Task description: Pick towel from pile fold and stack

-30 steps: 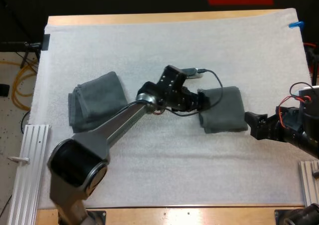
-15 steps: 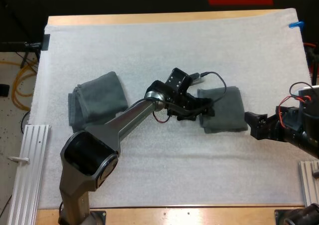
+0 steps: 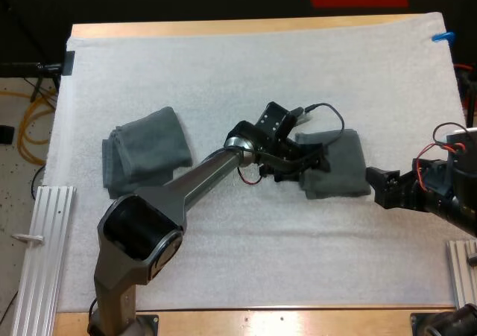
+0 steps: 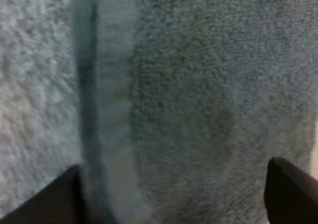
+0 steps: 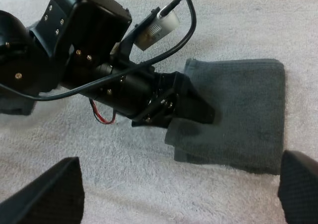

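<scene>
- The wooden table [image 3: 223, 27] is covered almost wholly by the white mat [image 3: 246, 75].
- The left arm [image 3: 194, 188] is stretched across the mat's middle.
- A second towel [image 3: 145, 157], dark grey-green and folded in layers, is laid at the mat's left, well apart from both grippers.
- The folded towel [image 3: 341, 168] is laid flat right of centre.
- The right gripper [image 3: 377, 186] is held just beside that towel's right edge, its fingers [image 5: 47, 194] spread wide, clear of the cloth.
- The left gripper [image 3: 314, 159] is set over the towel's left edge, jaws apart, the fingers [image 4: 49, 199] seen on either side of the cloth.
</scene>
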Robot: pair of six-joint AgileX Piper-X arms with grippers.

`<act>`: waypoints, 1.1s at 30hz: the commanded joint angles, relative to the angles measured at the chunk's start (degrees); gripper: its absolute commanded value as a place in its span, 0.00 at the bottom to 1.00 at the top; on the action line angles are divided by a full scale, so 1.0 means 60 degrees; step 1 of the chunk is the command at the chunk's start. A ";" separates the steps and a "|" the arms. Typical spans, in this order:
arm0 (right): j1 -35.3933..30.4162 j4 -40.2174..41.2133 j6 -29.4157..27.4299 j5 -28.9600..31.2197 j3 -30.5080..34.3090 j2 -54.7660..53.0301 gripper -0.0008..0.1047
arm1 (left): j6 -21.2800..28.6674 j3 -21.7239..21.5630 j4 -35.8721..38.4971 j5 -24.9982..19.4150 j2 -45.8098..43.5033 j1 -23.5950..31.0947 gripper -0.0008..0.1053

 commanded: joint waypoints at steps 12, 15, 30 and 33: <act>-0.0031 0.0004 -0.0110 -0.0014 -0.0055 -0.0467 0.73 | -0.0512 -0.0192 -0.0356 0.0034 0.0146 -0.0395 0.66; -0.0031 0.0004 -0.0110 -0.0014 -0.0055 -0.0645 0.73 | -0.0576 -0.0192 -0.0498 -0.0086 0.0146 -0.0468 0.59; -0.0031 0.0004 0.0030 0.0063 -0.0055 -0.0873 0.73 | 0.1428 -0.0373 0.0204 0.0015 -0.0030 -0.0263 0.01; -0.0031 0.0004 0.0035 0.0063 -0.0055 -0.0873 0.73 | 0.3042 -0.0741 0.1694 -0.0588 -0.0473 0.0059 0.01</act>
